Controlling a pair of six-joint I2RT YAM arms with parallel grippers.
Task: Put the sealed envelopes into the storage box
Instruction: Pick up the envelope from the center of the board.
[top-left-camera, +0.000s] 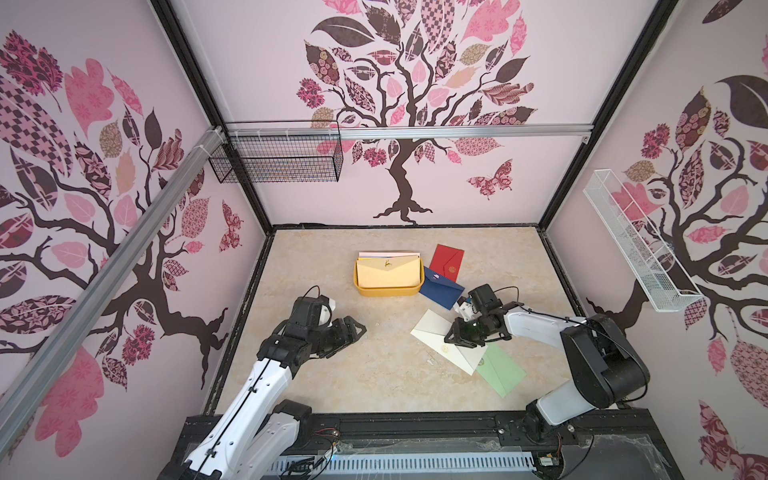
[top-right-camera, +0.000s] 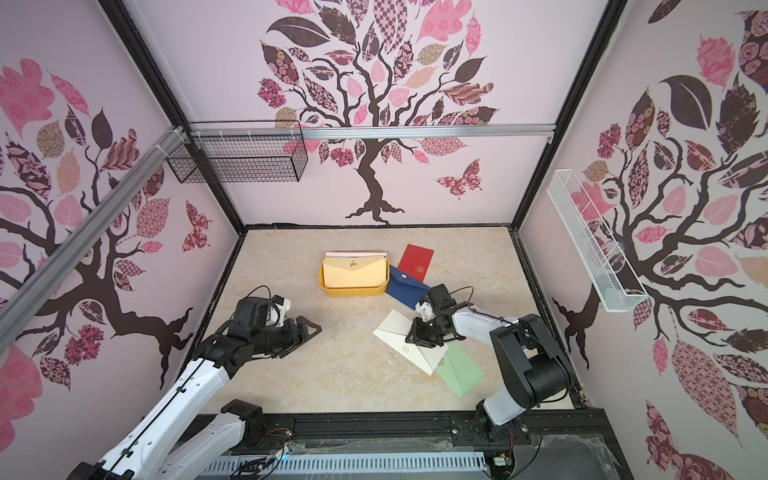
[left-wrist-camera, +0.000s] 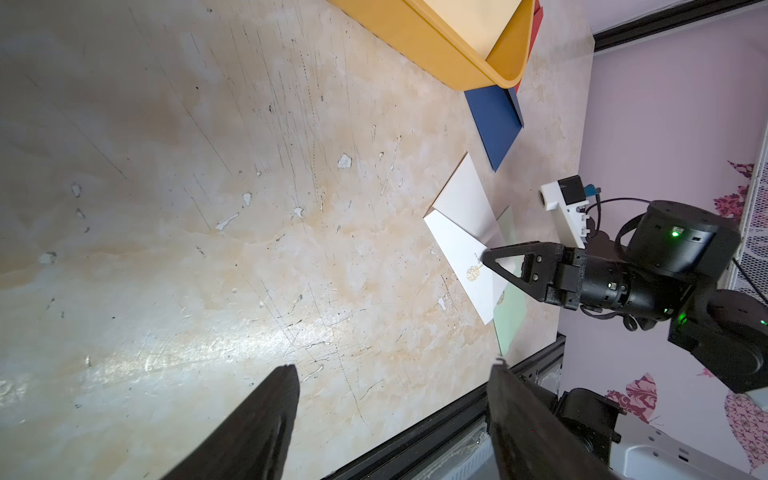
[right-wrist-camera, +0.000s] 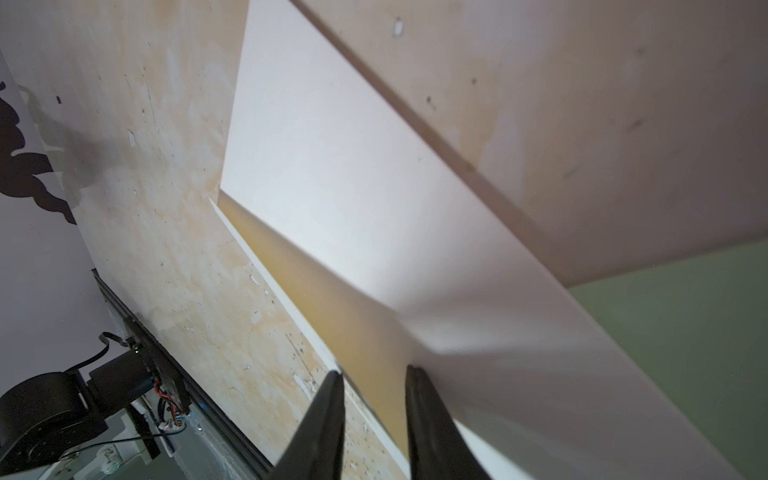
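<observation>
Envelope (right-wrist-camera: 332, 187) edge between parted right jaws

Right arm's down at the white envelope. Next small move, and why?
Probably close the right hand fully on the white envelope. In the right wrist view its fingers stand slightly apart, and the envelope's raised edge appears to sit between them, so nothing looks pinched yet. Lifting before closing would likely leave it on the table.

Yellow-orange storage box (top-left-camera: 386, 291), red envelope (top-left-camera: 446, 262), navy envelope (top-left-camera: 440, 289), white envelope (top-left-camera: 456, 358), light green envelope (top-left-camera: 501, 372), beige marbled table (top-left-camera: 332, 374)
</observation>
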